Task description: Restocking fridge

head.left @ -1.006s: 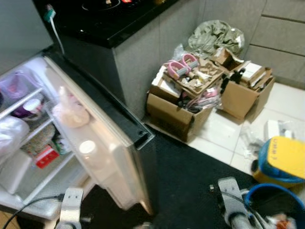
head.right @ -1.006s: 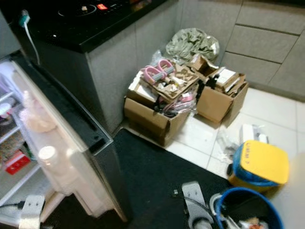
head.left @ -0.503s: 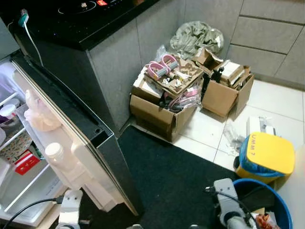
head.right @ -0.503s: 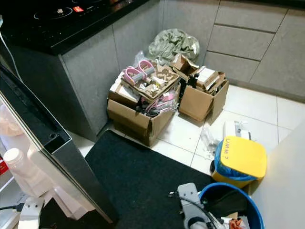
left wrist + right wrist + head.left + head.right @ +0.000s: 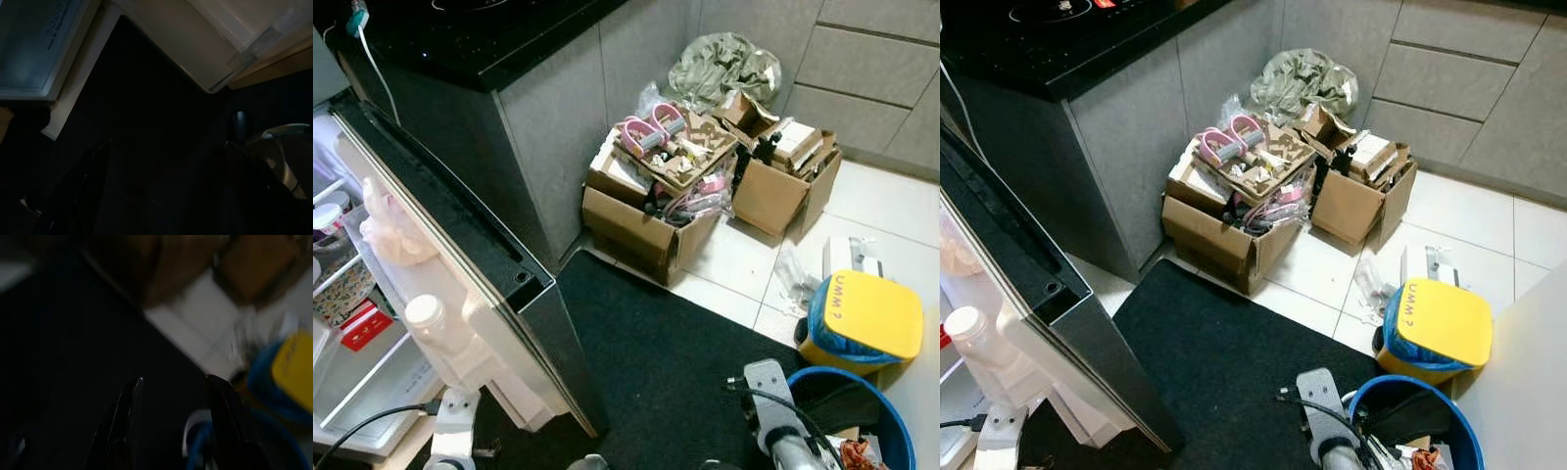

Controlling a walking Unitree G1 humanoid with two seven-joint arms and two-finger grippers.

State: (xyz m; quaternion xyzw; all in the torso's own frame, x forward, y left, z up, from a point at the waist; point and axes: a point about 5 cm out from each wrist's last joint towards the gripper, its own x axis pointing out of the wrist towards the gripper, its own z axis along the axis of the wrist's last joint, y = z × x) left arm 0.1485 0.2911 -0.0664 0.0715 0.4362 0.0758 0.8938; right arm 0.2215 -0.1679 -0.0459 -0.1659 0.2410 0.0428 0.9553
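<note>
The fridge (image 5: 352, 323) stands open on the robot's left, its door (image 5: 460, 264) swung out over the black floor mat (image 5: 685, 352), so the shelves and door racks are exposed for loading; a white-capped bottle (image 5: 435, 328) sits in a door rack and a pale bag (image 5: 396, 235) in the rack above it, while a red packet (image 5: 367, 326) lies on an inner shelf. Behind the door runs the dark counter (image 5: 489, 39) with grey cabinet fronts below it. In the corner against those cabinets, well apart from the fridge, open cardboard boxes (image 5: 651, 220) are piled with loose goods, apparently stacked there out of the walkway. Nearer the robot's right stands a blue bucket (image 5: 891, 421) with items inside, which I judge to be rubbish and odds and ends, just beside a blue bin with a yellow lid (image 5: 862, 318). The right arm hangs low next to the bucket; in its wrist view the right gripper (image 5: 173, 426) has its fingers spread apart with nothing between them, poised above the mat near the bucket's rim. The left gripper (image 5: 161, 191) hangs by the foot of the fridge door in deep shade, its two fingers also apart and empty.
</note>
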